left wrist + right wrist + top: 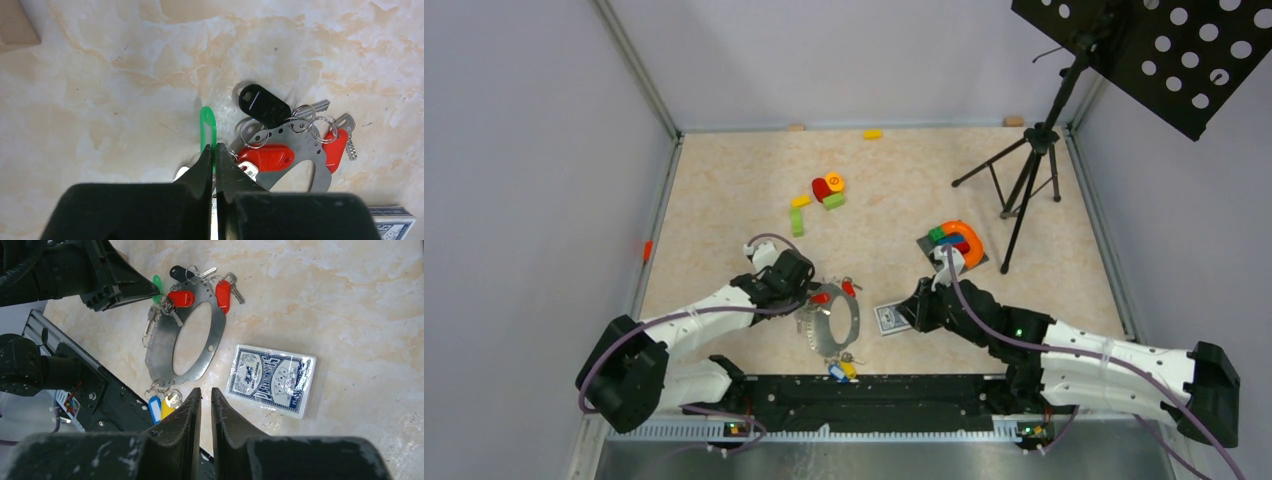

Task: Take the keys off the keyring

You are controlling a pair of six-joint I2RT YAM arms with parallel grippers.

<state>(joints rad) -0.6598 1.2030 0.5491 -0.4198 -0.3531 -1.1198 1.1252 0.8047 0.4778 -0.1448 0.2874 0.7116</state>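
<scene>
The left claw [214,152] is pinching the green key tag [208,131] near the surface's near edge, ready for pulling it off the keyring [305,150]; the right claw [202,400], nearly pressed together, is gripping nothing.

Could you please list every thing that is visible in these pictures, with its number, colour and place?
keyring: one, grey metal, table centre, between the arms.
keys: several; tags red, black, green, blue, yellow; hanging on the keyring.
green tag: one, pinched by the left gripper.
playing-card box: one, blue and white, right of the keyring.
toy blocks: several, red, yellow, green, far centre; more with an orange arch at the right.
stand: one, black, far right.
table: one, beige marbled.
left gripper: shut on the green tag.
right gripper: nearly closed, empty, above the table.
</scene>
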